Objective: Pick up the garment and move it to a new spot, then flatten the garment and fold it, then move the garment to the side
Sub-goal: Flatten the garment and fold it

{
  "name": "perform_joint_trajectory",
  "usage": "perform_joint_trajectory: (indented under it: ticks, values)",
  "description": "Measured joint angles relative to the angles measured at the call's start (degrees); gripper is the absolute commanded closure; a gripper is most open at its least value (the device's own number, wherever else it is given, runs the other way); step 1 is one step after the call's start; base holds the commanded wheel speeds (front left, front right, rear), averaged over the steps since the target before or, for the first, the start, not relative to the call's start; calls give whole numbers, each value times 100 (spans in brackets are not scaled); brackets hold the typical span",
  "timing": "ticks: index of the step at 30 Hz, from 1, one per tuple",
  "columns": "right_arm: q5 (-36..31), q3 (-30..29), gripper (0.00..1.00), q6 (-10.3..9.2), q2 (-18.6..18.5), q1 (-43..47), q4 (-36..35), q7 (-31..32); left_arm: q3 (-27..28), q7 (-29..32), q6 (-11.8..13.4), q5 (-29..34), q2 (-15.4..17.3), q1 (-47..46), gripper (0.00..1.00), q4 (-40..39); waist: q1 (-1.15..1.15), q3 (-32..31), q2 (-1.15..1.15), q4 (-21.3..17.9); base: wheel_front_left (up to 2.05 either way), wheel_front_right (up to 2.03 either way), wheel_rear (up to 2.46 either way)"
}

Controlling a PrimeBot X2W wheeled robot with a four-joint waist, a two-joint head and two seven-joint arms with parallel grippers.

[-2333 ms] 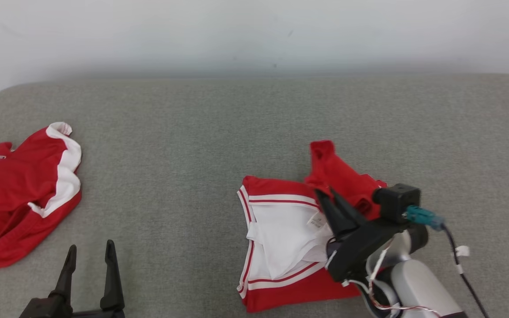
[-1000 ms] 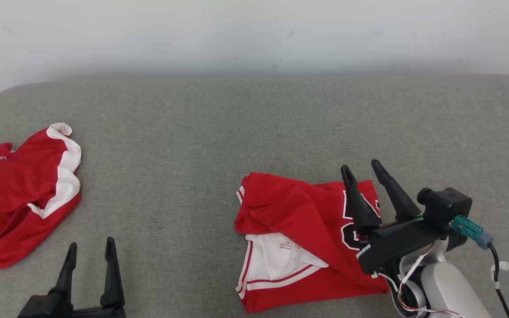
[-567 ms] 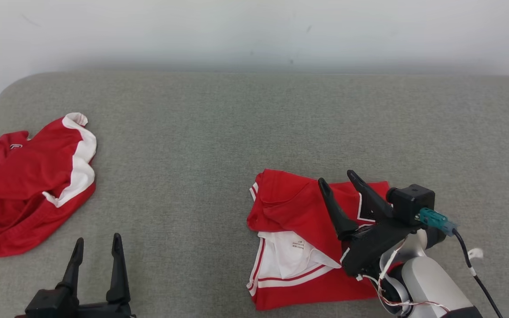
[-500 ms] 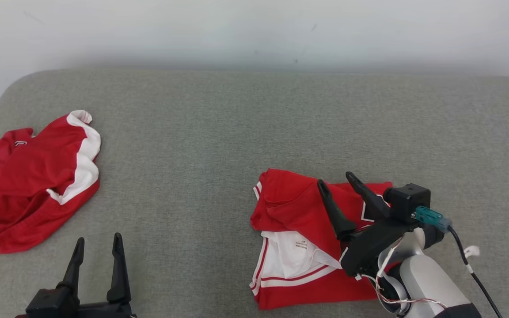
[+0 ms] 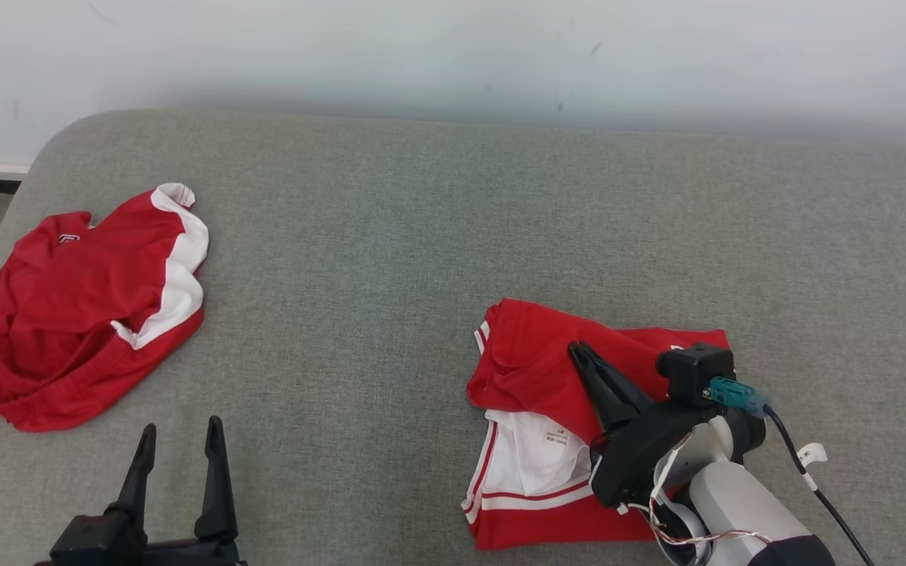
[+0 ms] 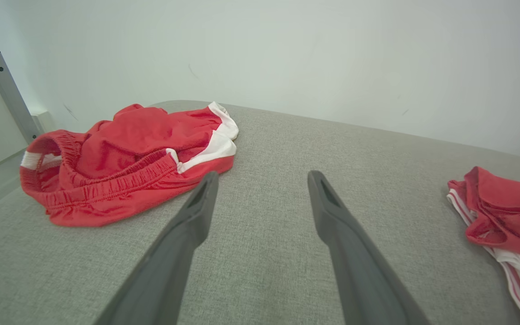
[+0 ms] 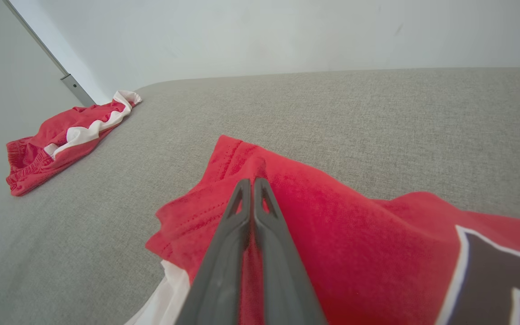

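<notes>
1. Grey padded worktop (image 5: 390, 259) runs up to a pale wall (image 5: 421, 55) and carries two red garments.
2. The right pincer (image 5: 576, 348) is clenched, apparently nipping a raised fold of the red jersey (image 5: 535, 369).
3. That jersey lies at the worktop's right, partly folded, with its white inside showing at the near edge.
4. The left pincer (image 5: 179, 426) stands released and empty, well apart from the jersey.
5. Red shorts (image 5: 83, 306) lie crumpled at the far left.
6. The fold looks half done, so tidying it and moving the jersey aside seem to remain.

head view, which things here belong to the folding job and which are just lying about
In the job: red jersey; right fingers, shut on a fold of it.
Lying about: red shorts at the left of the grey cushion.
</notes>
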Motion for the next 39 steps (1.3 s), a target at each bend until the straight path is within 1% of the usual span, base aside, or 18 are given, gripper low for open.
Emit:
perform_joint_trajectory:
  ticks: [5,12,15,19,20,21,27,31,36,39]
  values:
    - [170,293,100,0,-75,9,-136,-244,-27,0,30,-32,-1,26,0,-9,0,-58,0,-75,0,0,0]
    - [439,738,100,0,-231,496,-771,-479,-59,0,78,-75,0,115,0,-41,0,-150,0,-169,0,0,0]
    - [542,875,100,0,-252,705,-984,-509,-77,0,78,-76,-1,144,0,-43,0,-168,0,-208,0,0,0]
    - [632,1074,100,0,-230,964,-1062,-463,-88,0,94,-76,0,145,0,-33,0,-187,0,-236,0,0,0]
    - [635,1113,20,0,-220,1020,-1070,-474,-87,0,94,-76,0,145,0,-30,0,-190,0,-242,0,0,0]
    - [633,1122,0,0,-208,1063,-1074,-489,-88,0,94,-76,-1,143,0,-24,0,-193,0,-246,0,0,0]
    - [639,1076,0,0,-127,1219,-1221,-720,-32,0,91,-74,0,142,0,5,0,-229,0,-296,0,0,0]
    - [604,943,0,0,-164,1265,-1383,-881,19,0,63,-73,0,142,0,25,0,-253,0,-361,0,0,0]
    - [460,403,0,0,-219,1282,-1545,-1079,69,0,51,-62,-1,146,0,30,0,-293,0,-453,0,0,0]
    - [272,-197,0,0,-162,1379,-1550,-1135,120,0,48,-15,-1,167,0,10,0,-318,0,-511,0,0,0]
